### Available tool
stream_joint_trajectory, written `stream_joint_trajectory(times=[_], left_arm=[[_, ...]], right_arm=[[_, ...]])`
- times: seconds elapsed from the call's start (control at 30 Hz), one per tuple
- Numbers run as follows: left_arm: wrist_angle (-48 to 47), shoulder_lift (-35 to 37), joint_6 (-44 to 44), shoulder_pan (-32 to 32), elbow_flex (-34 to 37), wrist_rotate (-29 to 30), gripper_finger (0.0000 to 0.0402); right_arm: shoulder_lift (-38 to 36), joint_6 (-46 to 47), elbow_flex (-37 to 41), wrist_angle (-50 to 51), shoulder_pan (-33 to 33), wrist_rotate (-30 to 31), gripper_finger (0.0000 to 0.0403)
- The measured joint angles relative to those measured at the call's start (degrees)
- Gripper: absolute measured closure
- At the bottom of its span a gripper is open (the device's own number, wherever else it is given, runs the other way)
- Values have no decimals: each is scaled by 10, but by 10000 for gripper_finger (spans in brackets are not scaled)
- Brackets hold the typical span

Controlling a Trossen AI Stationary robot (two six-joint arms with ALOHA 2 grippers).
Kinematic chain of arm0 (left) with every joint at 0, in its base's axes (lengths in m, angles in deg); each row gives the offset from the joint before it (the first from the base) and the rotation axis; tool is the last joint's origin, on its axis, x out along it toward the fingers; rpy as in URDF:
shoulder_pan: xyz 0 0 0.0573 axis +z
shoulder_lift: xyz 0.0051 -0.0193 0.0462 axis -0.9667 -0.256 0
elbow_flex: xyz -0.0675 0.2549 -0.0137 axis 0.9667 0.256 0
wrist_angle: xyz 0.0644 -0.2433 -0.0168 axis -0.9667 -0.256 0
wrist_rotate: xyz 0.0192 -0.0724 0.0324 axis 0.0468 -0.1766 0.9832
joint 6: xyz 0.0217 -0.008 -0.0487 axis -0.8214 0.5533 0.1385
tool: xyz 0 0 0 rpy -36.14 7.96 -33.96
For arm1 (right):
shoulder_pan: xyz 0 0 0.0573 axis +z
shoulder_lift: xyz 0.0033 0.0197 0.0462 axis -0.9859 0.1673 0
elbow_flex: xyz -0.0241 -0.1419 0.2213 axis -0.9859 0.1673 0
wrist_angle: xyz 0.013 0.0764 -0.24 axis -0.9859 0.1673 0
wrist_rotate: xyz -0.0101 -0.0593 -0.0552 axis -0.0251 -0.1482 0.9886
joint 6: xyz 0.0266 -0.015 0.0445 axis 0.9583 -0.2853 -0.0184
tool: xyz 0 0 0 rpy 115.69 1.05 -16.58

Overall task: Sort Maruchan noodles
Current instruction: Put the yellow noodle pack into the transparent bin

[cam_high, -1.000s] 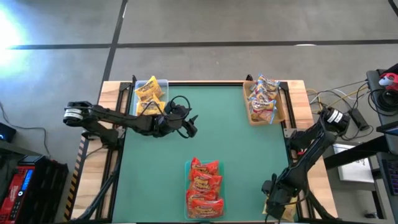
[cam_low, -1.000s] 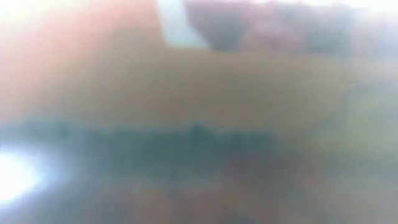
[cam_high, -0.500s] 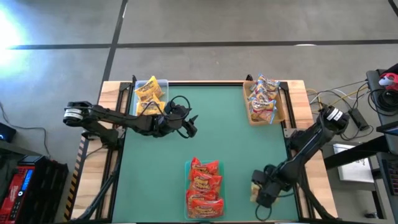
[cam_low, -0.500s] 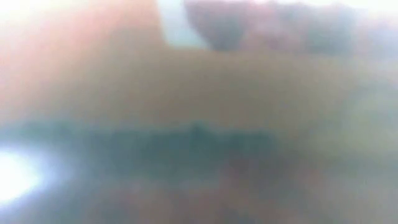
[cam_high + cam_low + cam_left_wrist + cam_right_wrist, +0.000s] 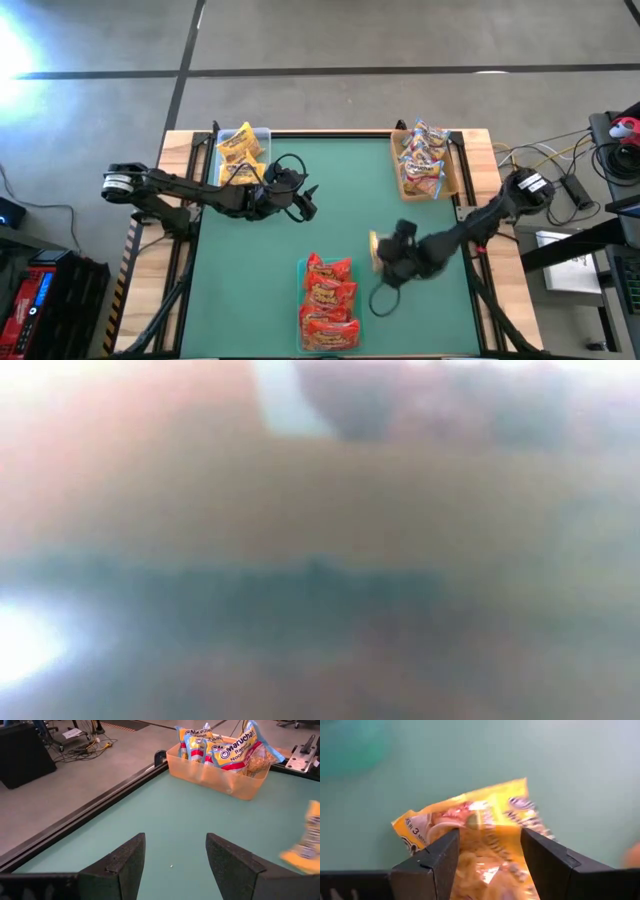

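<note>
My right gripper [image 5: 388,256] hangs over the green mat [image 5: 340,220] right of centre, shut on a yellow Maruchan noodle packet [image 5: 480,832], which shows as a yellow patch [image 5: 375,245] in the high view. My left gripper [image 5: 306,203] waits open over the mat's far left part, with nothing between its fingers [image 5: 125,862]. More yellow packets [image 5: 240,155] lie in a clear tray at the far left. Pale packets with red labels [image 5: 422,160] fill a brown tray at the far right. Red-orange packets [image 5: 328,298] lie in a tray at the near middle. My right gripper pinches the yellow packet between its two fingers [image 5: 430,862], across the packet's body [image 5: 475,847]. The fingers slant downward toward the mat. The packet's printed end [image 5: 420,827] sticks out beyond the fingertips, and the packet appears clear of the mat.
A raised black rail [image 5: 100,800] runs round the mat. Wooden side boards [image 5: 500,170] and cables [image 5: 560,165] lie to the right of the table. Open mat lies between the three trays. The low view is wholly blurred.
My right gripper has swung from the table's near right corner toward the left and far edges, out over the mat beside the red-orange tray, turning as it went. It has carried the yellow packet along, and the packet is still held.
</note>
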Motion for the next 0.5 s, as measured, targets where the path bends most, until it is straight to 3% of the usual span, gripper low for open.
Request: stream_joint_trajectory(times=[0.13, 0.23, 0.3, 0.5], left_arm=[[0, 0, 0, 0, 0, 0, 209], [0, 0, 0, 0, 0, 0, 209], [0, 0, 0, 0, 0, 0, 209], [-15, 0, 4, 0, 0, 0, 209]], right_arm=[[-2, -95, -1, -20, -73, 108, 200], [-6, -174, -1, -68, -133, 140, 200], [-18, -187, -4, -79, -167, 110, 200], [-75, -102, -8, -33, -197, -111, 200]])
